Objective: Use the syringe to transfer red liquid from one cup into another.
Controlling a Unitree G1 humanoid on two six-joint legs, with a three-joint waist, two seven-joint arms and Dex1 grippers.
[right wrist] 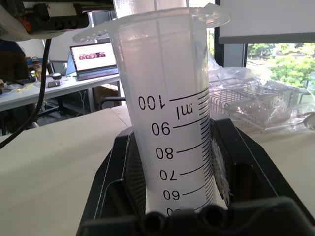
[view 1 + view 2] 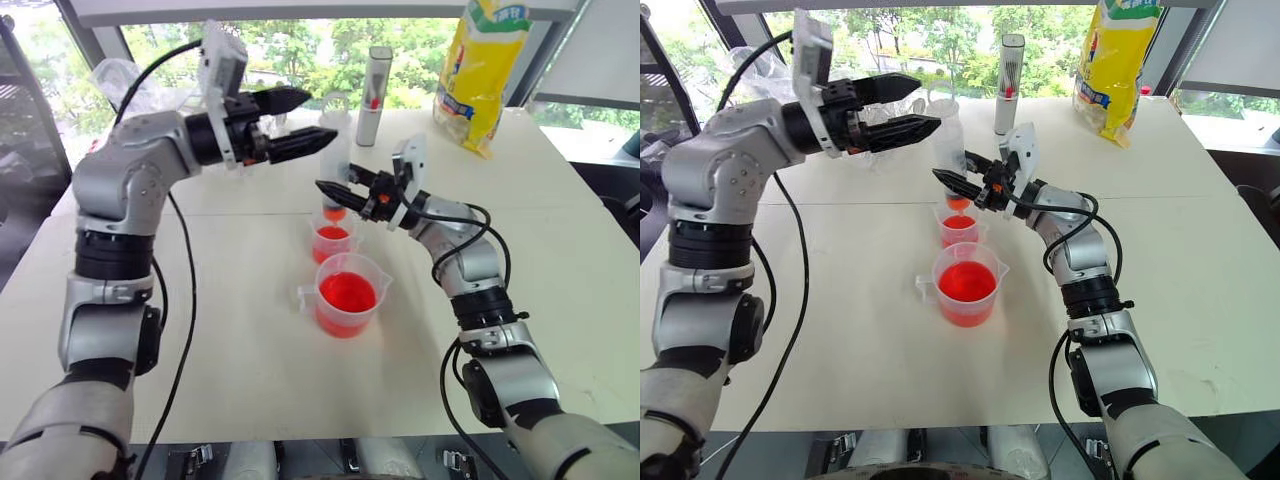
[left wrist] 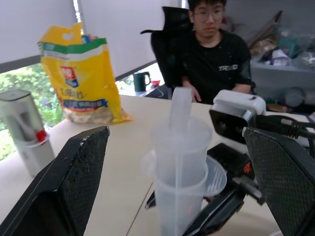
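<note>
We've got the syringe [image 1: 172,123] clamped upright in our right gripper [image 2: 958,184], tip over the smaller cup [image 2: 959,229]. Our left gripper [image 2: 902,106] hangs wide apart by its plunger.

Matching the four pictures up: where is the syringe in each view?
Left eye: syringe centre, upright over the smaller cup.
Right eye: centre, same.
Left wrist: centre.
Right wrist: centre, between fingers.
Shared landmark: yellow bag.

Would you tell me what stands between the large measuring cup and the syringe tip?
The smaller cup, holding red liquid, stands there in the left eye view.
</note>
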